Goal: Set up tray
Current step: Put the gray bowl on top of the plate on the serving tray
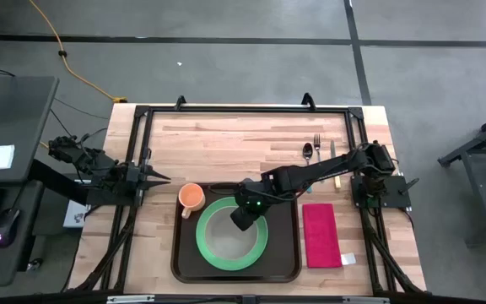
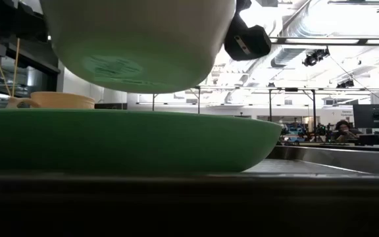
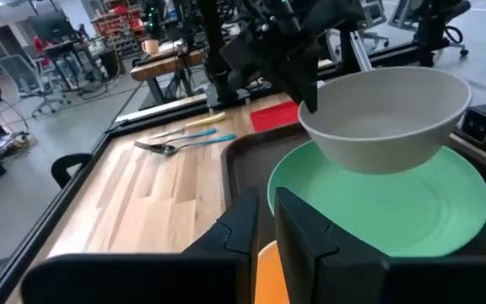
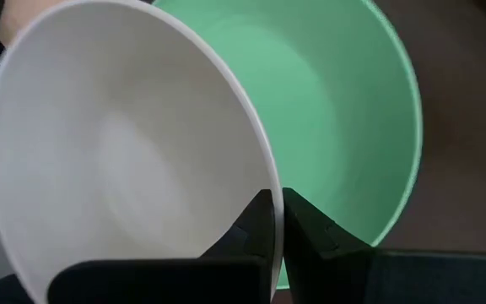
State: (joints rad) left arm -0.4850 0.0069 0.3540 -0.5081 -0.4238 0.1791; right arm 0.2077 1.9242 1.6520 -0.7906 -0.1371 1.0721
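The tray (image 1: pixel 285 268) is lying at the table's (image 1: pixel 226 143) six o'clock edge, carrying one green plate (image 1: pixel 207 251) and, at its ten o'clock corner, one orange cup (image 1: pixel 191 197). The right gripper (image 1: pixel 241 218) is clenching the rim of one white bowl (image 3: pixel 384 114), holding it tilted just above the plate without touching it; nothing is showing inside the bowl. In the high view the arm is covering only the upper part of the bowl. One red napkin (image 1: pixel 321 235) is lying just outside the tray at three o'clock. Three pieces of cutlery (image 1: pixel 319 152) are lying at the table's two o'clock, a spoon, a fork and a knife. The left gripper (image 1: pixel 160 176) is waiting at the table's nine o'clock edge, fingers slightly parted, grasping nothing.
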